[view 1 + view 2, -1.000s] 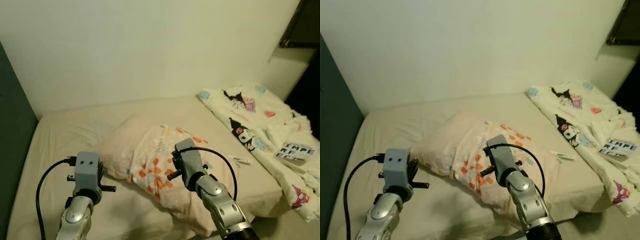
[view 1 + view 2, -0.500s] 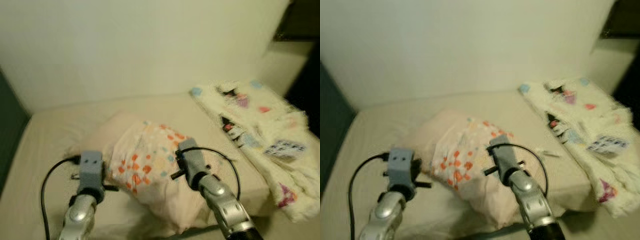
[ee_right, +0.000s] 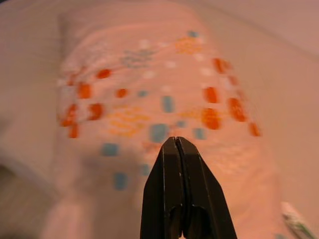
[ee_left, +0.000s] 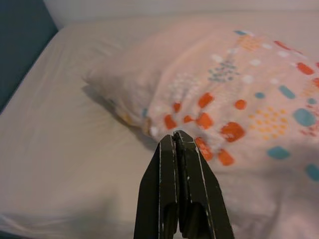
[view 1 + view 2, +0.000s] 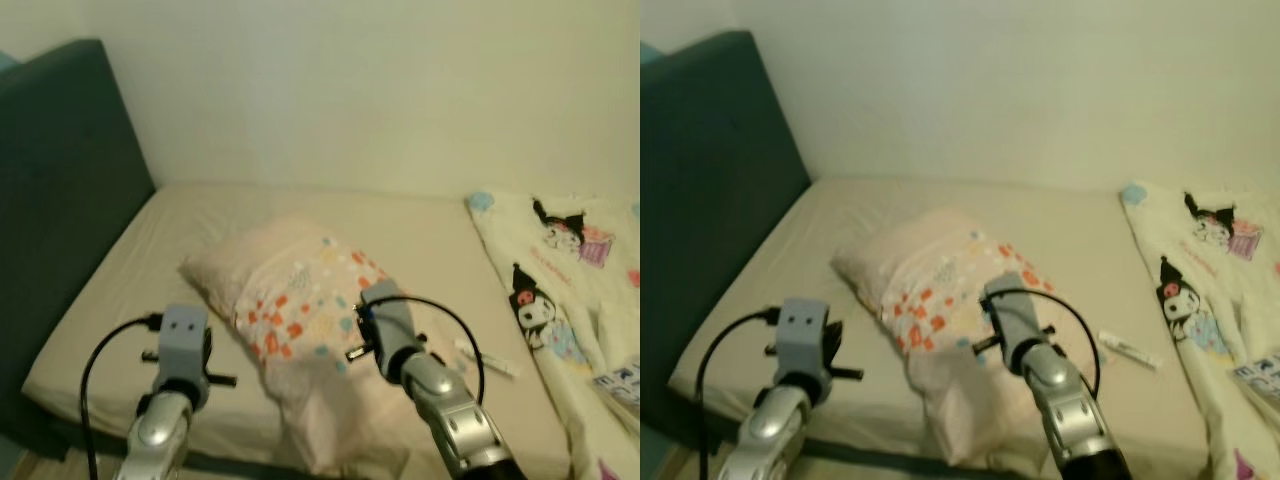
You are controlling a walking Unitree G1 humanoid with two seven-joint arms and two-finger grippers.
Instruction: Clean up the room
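Both tools, left [image 4: 175, 137] and right [image 3: 175, 142], hover fully closed and empty, the right over the spotted pillow [image 5: 300, 310], the left over the sheet beside it

Both eye views look forward and down over the bed [image 5: 180, 235] from its near edge. Each wrist view looks closely along its own shut fingers at the pillow [image 4: 234, 89], which all views share.

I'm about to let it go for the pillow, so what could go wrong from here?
Both grippers are shut: the left gripper and right gripper would likely need to open first, or they may only push the pillow. The pillow overhangs the near edge of the bed, so a nudge might tip it off. The small tube beside it could get swept along.
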